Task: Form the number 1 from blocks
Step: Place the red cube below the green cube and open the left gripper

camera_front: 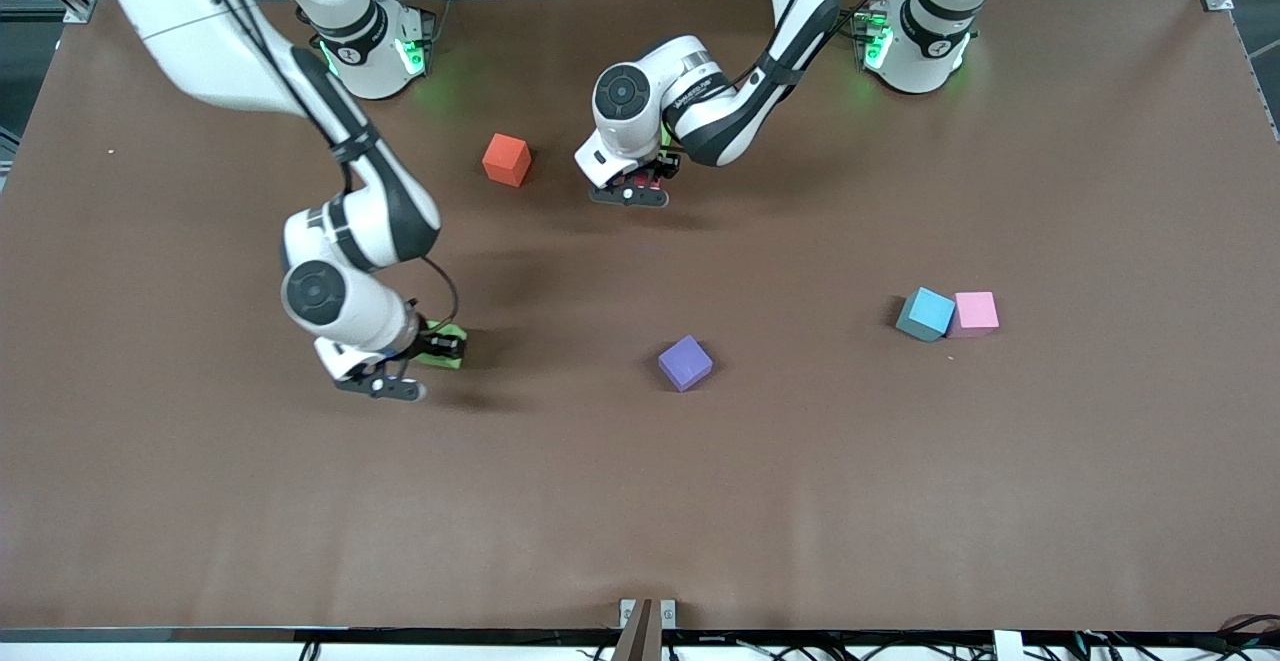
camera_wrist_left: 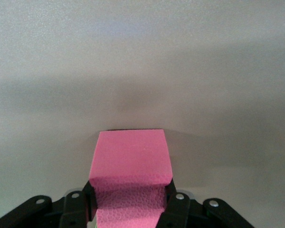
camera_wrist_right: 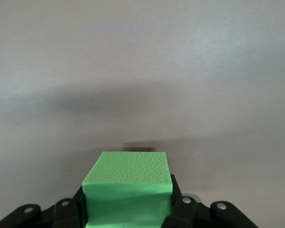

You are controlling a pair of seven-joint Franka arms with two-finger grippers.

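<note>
My right gripper is shut on a light green block, low over the table toward the right arm's end; in the right wrist view the block fills the gap between the fingers. My left gripper is shut on a red block, low over the table beside the orange cube; in the left wrist view the block looks pinkish red. The purple block lies mid-table. The pink block lies toward the left arm's end. A bit of the second light green block shows at my left gripper.
An orange cube sits near the robots' bases, between the two arms. A teal-blue cube touches the pink block on the side toward the purple block. Bare brown tabletop stretches along the edge nearest the front camera.
</note>
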